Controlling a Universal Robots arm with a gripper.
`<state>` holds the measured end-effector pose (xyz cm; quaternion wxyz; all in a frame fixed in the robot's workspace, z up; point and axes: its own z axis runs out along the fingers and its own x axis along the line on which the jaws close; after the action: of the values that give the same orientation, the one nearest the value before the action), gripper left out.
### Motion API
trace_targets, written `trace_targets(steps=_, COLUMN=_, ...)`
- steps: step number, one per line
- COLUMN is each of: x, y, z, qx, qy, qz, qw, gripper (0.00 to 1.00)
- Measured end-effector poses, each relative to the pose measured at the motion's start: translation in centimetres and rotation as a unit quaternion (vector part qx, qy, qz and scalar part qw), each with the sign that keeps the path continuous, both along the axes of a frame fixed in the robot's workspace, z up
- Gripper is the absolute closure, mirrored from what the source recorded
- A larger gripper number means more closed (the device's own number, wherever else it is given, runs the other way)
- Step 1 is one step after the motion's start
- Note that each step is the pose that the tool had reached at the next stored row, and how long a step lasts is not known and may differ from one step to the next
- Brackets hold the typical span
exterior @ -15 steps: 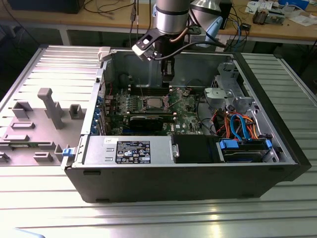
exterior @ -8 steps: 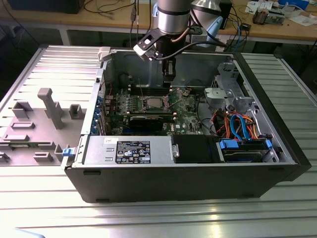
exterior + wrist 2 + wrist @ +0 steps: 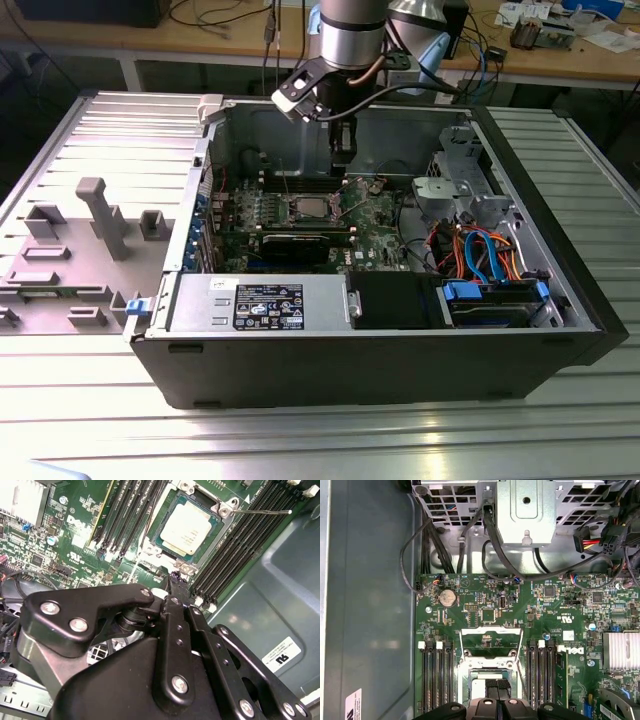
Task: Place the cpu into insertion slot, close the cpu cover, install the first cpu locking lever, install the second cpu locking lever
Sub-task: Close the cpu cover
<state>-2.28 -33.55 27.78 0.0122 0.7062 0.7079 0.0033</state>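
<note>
Inside the insertion slot (image 3: 150, 545) sits the cpu (image 3: 185, 528).

You'll find the cpu (image 3: 185, 527), a flat square chip with a silvery-grey top, lying level inside the insertion slot (image 3: 212, 540), the dark metal-rimmed socket on the green board. The cpu cover (image 3: 492, 630), a thin silvery frame with a square window, is swung open beside the slot, leaving the chip uncovered.
</note>
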Motion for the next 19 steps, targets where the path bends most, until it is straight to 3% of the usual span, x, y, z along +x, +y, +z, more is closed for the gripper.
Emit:
trace_targets(steps=11, x=0.2, y=0.0, z=0.0, qx=0.0, qy=0.0001, qz=0.0, qw=1.0, gripper=0.89)
trace_targets(steps=19, x=0.91, y=0.0, z=0.0, qx=0.0, qy=0.0009, qz=0.0, qw=1.0, gripper=0.89)
